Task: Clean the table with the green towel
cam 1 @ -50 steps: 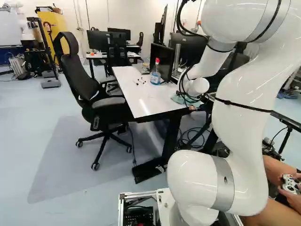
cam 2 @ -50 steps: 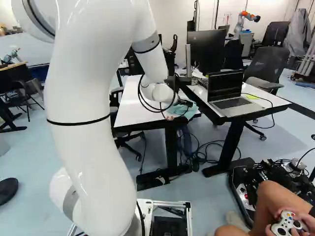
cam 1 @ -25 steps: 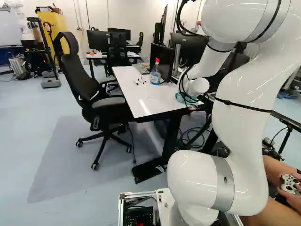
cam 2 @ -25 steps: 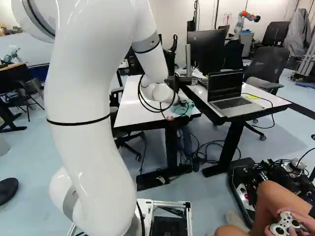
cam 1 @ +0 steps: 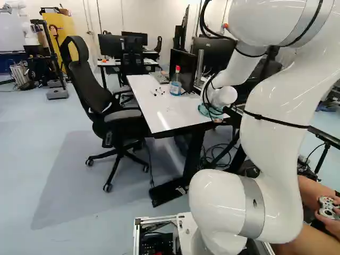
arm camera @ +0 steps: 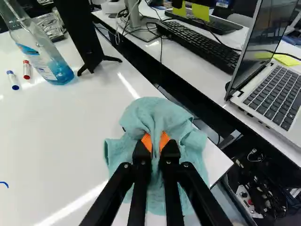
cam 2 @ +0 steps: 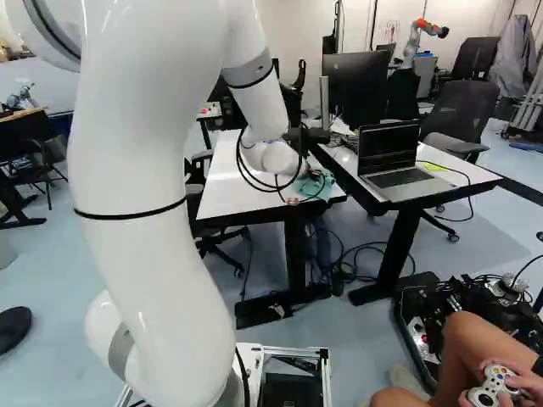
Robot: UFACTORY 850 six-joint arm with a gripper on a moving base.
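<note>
Holding the bunched towel (arm camera: 157, 113) clamped in the end effector (cam 2: 317, 177), I'm working near the table's (arm camera: 56, 136) corner. The cloth reaches the edge facing the laptop (arm camera: 275, 94), where a dark gap separates the two desks. On its other side, white tabletop spreads widely toward the bottle (arm camera: 44, 56) and two markers (arm camera: 26, 69).

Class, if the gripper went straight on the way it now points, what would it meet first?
Past the folds of the green towel it grips, probably the white table; any gap beneath is hidden.
</note>
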